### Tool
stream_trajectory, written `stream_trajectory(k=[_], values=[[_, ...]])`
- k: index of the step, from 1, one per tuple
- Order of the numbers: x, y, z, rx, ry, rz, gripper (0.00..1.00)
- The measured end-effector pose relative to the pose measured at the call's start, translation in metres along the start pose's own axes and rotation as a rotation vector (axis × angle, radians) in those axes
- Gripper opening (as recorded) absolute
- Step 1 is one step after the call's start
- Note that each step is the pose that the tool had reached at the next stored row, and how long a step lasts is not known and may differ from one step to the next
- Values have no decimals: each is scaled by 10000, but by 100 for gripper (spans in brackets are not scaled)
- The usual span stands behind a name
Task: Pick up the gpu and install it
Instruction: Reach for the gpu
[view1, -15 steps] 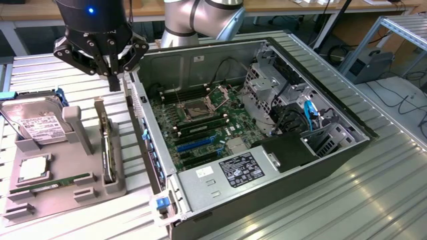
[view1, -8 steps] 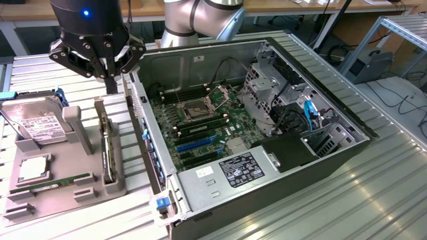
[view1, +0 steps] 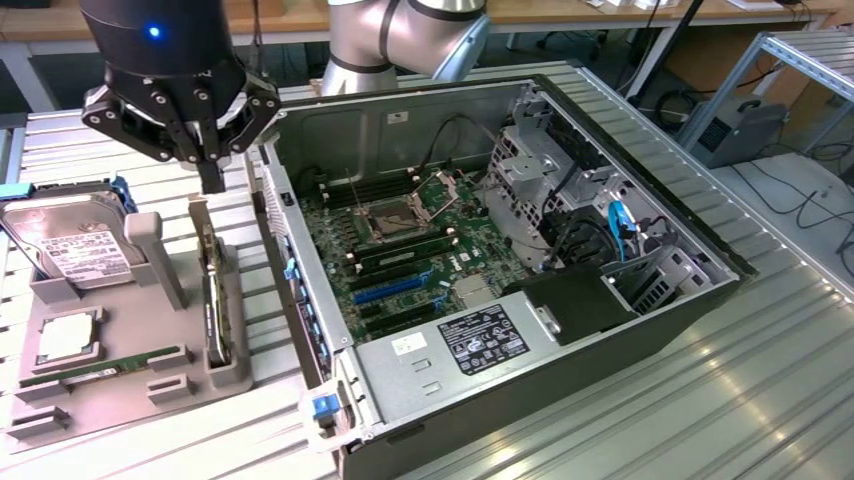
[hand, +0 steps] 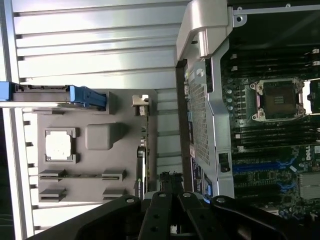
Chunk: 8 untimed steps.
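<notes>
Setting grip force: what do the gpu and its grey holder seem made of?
The gpu looks like rigid circuit board with a shiny metal bracket edge. The grey holder looks like matte plastic, judging by its even, dull surface.

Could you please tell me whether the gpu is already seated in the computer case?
No, the gpu stands on edge in the gray holder beside the case, with the shut gripper close by.

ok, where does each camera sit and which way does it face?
Exterior view: high off the arm, looking down at the open dark computer case and grey plastic parts tray; grey arm and black hand show.
Wrist view: on the wrist, looking down past the hand.
Shared: case, tray, thin dark gpu card standing on edge.
</notes>
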<state>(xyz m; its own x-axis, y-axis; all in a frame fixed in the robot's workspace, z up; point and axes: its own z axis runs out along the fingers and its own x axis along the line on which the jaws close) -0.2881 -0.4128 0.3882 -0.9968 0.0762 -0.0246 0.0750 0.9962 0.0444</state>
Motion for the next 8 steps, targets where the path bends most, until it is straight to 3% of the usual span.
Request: stream_trajectory(k=[8], values=[[77, -66, 0, 0, 1, 2, 11]])
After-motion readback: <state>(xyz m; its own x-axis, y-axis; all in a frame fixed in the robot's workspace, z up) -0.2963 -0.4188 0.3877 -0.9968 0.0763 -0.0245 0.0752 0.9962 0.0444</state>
